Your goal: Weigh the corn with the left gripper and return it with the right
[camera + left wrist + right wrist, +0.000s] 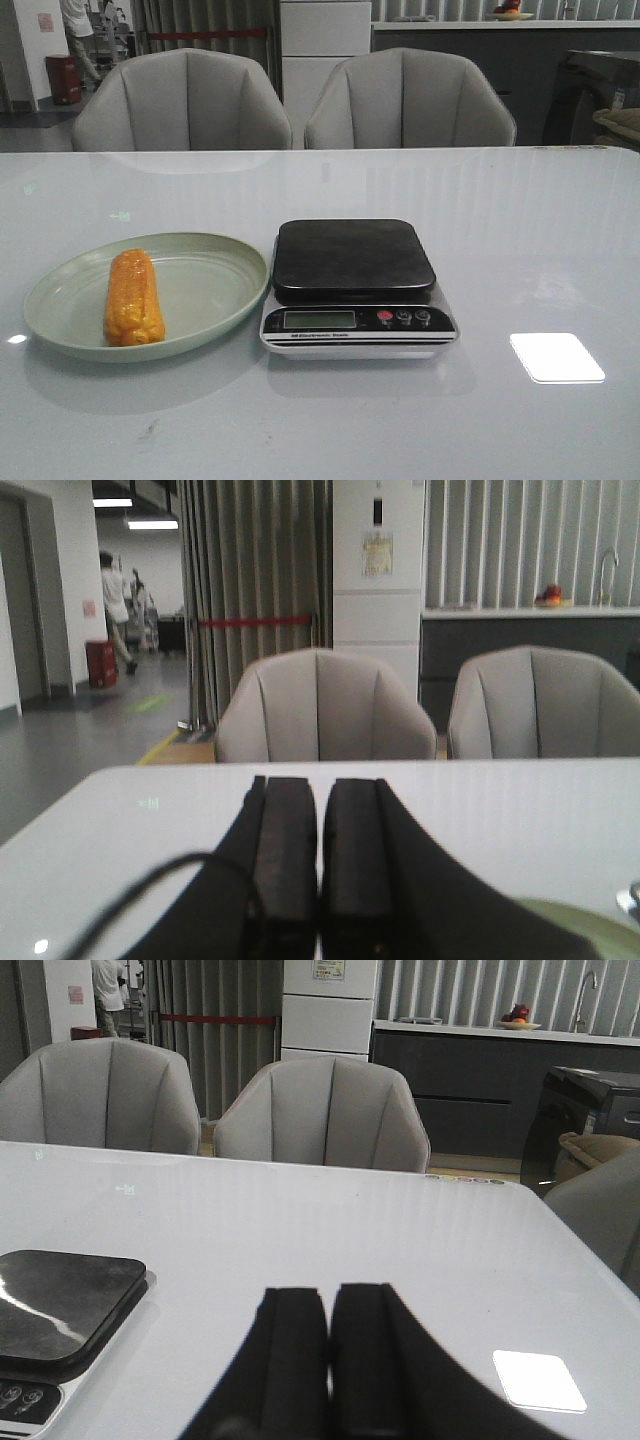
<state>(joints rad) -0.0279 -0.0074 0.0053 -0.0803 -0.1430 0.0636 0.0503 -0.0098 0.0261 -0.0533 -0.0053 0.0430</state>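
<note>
Corn [134,298]: lying on the green plate [215,290], beside the scale [355,285]
Left gripper [320,880]: fingers slightly apart, empty
Right gripper [330,1360]: likewise slightly open, empty
Progress: nothing weighed yet; everything remains

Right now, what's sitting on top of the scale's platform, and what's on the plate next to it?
The scale has nothing on its dark platform. The corn lies lengthwise on the green plate to its left. The patch of plate under the cob is covered, so I can't see it.
</note>
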